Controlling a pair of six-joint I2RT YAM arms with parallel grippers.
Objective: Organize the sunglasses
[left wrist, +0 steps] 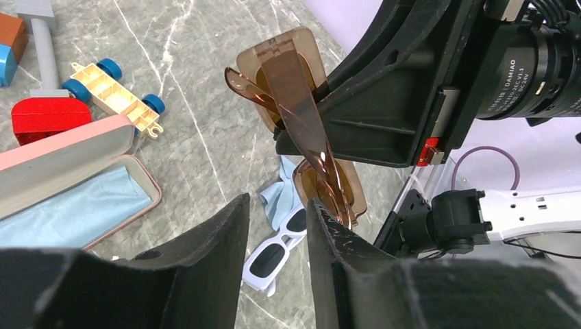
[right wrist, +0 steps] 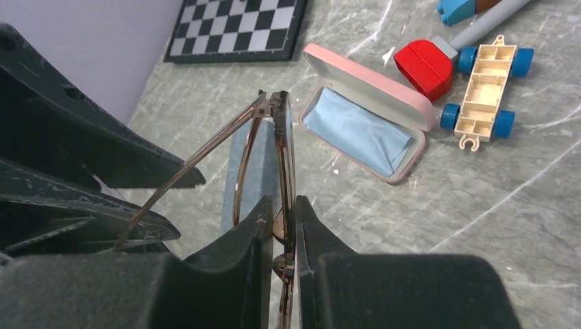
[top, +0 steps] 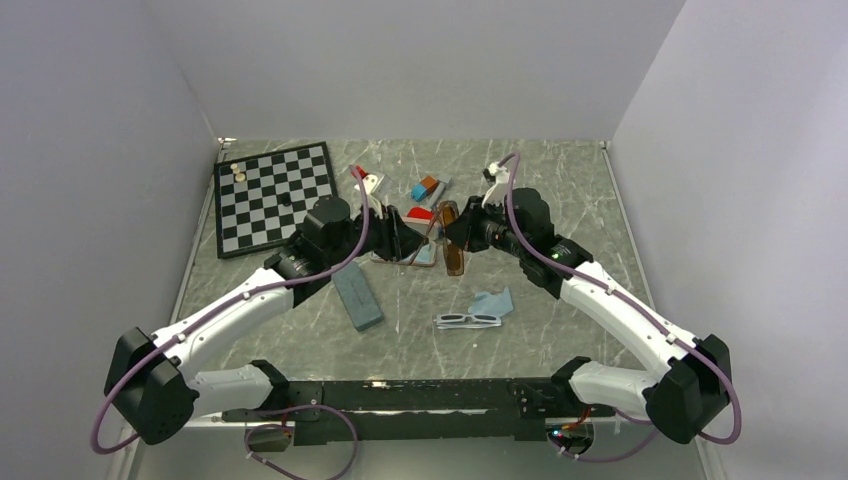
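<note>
The right end effector (right wrist: 282, 209) is narrowed on the front of the reddish-brown sunglasses (left wrist: 299, 110), pinching them edge-on and off the worktop (top: 580, 190). One temple sticks out toward the left end effector (left wrist: 276, 202). Its jaws stand partly apart, with the temple tip outside the gap between them. Below them lies an open pink case (right wrist: 370, 89) with a light blue cloth (right wrist: 356, 133) inside. A slate-blue case (top: 357, 297) lies toward the left arm. The white-framed sunglasses (top: 468, 321) rest folded nearer the bases, touching another blue cloth (top: 493, 301). Farther back are a toy wheeled chassis (right wrist: 483, 89), a red block (right wrist: 428, 68) and a chessboard (top: 275, 195).
</note>
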